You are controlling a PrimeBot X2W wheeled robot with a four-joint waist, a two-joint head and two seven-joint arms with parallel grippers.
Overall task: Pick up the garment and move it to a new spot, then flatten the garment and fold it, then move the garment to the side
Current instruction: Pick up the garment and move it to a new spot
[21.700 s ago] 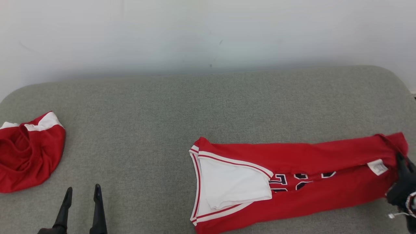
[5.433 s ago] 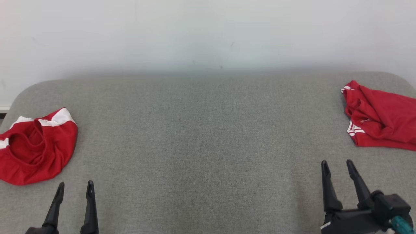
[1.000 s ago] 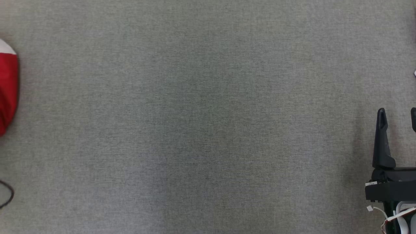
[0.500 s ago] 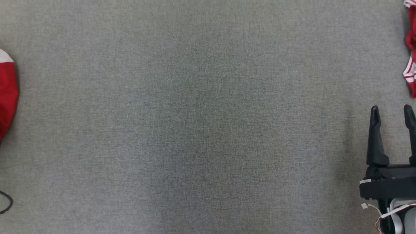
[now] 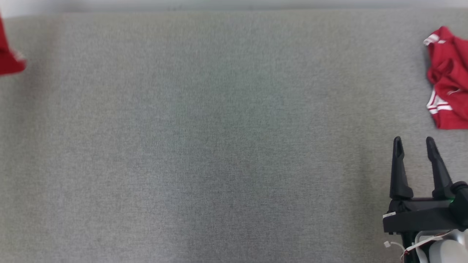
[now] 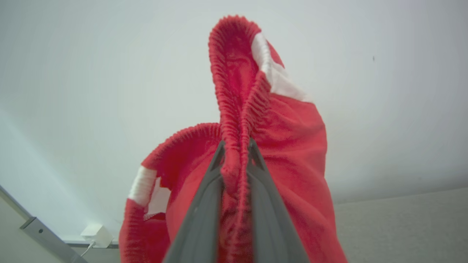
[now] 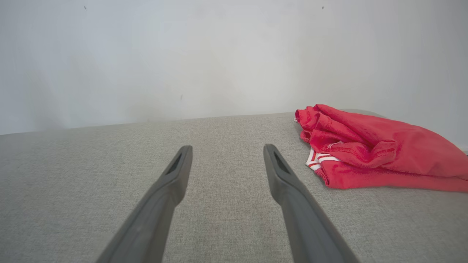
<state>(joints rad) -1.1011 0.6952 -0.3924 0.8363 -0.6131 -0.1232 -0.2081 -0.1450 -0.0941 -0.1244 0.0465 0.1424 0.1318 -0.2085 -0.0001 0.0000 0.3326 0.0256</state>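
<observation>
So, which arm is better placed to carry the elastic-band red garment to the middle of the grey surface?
Left. The left gripper is shut on the elastic band of that red garment. The right gripper is open and empty, near the other red garment.

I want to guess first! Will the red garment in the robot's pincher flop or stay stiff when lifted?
Probably floppy: the red garment bunches in soft folds around the left gripper. Likely light, as one thin pinch on its ribbed band seems to hold it.

Red garment (image 5: 9, 62) blurred, cut off by head view's left edge
</observation>
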